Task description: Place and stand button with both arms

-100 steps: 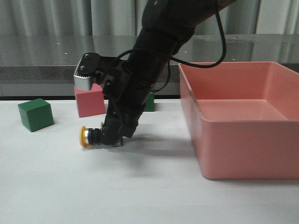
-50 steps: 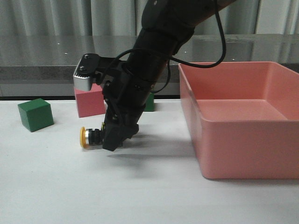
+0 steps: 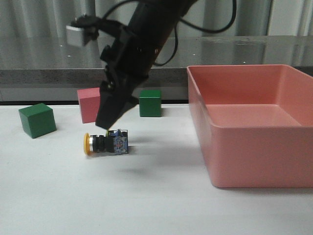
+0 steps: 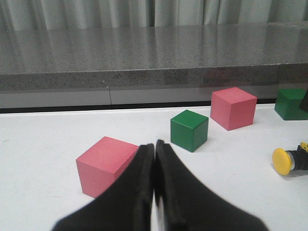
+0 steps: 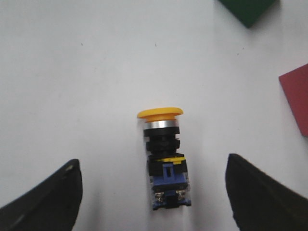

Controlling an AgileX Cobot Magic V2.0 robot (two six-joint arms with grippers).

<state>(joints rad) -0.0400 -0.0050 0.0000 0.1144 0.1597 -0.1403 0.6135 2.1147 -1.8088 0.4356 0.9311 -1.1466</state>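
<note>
A: Front view. You see the button [image 3: 106,143] lying on its side on the white worktop [image 3: 98,196], yellow cap pointing left. The right end effector [image 3: 105,125] hangs just above it, not touching; the pink bin [image 3: 254,127] stands well to the right.

B: Left wrist view?

A: The left end effector [image 4: 154,192] has its fingers pressed together, gripping nothing. A green cube [image 4: 108,164] sits just beyond it; the button lies off near the frame edge.

B: Right wrist view?

A: Fingers spread wide, the button between them, untouched.
</note>
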